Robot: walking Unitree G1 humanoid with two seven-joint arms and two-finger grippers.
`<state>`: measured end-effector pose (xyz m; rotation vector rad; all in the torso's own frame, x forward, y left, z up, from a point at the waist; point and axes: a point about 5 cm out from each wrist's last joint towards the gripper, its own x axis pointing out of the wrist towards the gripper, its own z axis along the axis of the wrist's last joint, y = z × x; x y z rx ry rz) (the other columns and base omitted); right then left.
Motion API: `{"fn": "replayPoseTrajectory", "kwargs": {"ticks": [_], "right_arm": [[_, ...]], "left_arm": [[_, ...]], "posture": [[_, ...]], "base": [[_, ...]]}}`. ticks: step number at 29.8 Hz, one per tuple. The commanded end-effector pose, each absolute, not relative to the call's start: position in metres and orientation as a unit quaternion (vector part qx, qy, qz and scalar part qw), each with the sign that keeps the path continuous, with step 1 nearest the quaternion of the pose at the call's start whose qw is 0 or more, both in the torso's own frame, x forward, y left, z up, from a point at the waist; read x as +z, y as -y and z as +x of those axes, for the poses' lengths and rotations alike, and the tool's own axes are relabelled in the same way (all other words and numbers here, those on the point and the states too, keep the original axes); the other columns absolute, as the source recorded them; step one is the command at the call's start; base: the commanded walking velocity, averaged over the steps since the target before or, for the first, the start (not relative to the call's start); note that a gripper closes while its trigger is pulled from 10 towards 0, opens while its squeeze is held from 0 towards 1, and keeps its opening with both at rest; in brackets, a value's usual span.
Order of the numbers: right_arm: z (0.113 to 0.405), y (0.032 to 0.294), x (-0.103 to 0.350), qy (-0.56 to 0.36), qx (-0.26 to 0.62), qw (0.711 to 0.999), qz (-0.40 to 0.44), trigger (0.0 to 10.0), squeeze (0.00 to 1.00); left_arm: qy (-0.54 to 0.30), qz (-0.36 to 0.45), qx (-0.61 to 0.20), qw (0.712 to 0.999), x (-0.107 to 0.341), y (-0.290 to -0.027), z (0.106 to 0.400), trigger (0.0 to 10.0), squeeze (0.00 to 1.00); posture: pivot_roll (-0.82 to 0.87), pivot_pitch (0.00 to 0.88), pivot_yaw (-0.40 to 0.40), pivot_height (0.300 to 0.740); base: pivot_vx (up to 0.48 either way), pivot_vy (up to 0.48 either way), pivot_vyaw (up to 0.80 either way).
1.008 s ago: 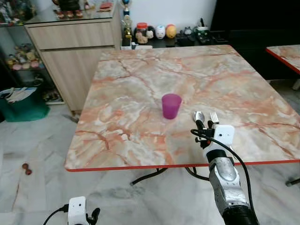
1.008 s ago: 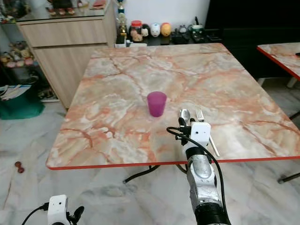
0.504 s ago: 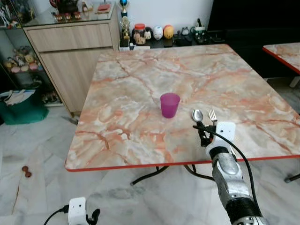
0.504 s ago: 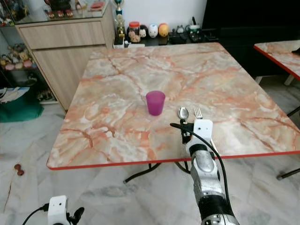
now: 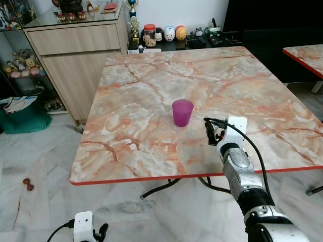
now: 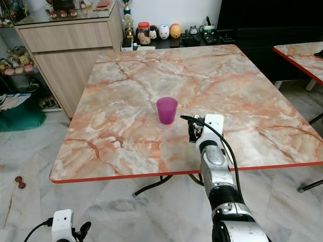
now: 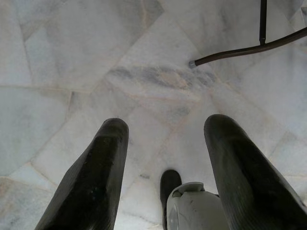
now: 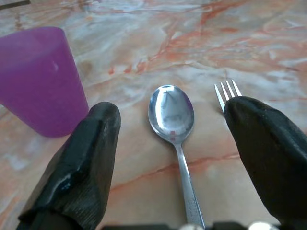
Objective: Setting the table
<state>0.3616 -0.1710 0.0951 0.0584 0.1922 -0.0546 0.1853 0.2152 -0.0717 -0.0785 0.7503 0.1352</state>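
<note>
Right wrist view: the right gripper [image 8: 170, 158] has pushed forward, fingers spread wide over the shiny steel spoon [image 8: 173, 125] (silver fork [image 8: 224, 92] alongside, purple plastic cup [image 8: 39, 81] nearby) on the marble table [image 5: 141, 96], probably ready to pick it up.

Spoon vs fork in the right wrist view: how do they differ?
The spoon shows a rounded, shiny bowl; the fork shows thin pointed tines. The spoon lies centred between the right tool's open fingers, bowl and handle both in sight, while the fork sits off to one side with all but its tines hidden behind a finger. The spoon is nearer the purple cup. Both are silver metal, lying flat and side by side on the marble table.
</note>
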Motion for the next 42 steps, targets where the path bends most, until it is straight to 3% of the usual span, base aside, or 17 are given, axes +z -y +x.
{"fn": "replayPoseTrajectory", "kwargs": {"ticks": [1,26,42], "right_arm": [[0.361,0.169,0.09,-0.114,-0.025,0.993,0.032,10.0,0.0],[0.374,0.153,0.094,-0.164,-0.012,0.985,0.05,10.0,0.0],[0.368,0.165,0.083,-0.19,-0.044,0.98,0.037,10.0,0.0]], "left_arm": [[-0.377,-0.04,0.068,0.923,-0.074,-0.217,0.18,10.0,0.0],[-0.381,-0.04,0.077,0.92,-0.076,-0.219,0.176,10.0,0.0],[-0.377,-0.039,0.078,0.922,-0.076,-0.219,0.177,10.0,0.0]], "posture": [[-0.06,0.0,0.041,0.707],[-0.06,0.0,0.04,0.707],[-0.06,0.0,0.041,0.707]], "base": [[0.0,0.0,0.0],[0.0,0.0,0.0],[0.0,0.0,0.0]]}}
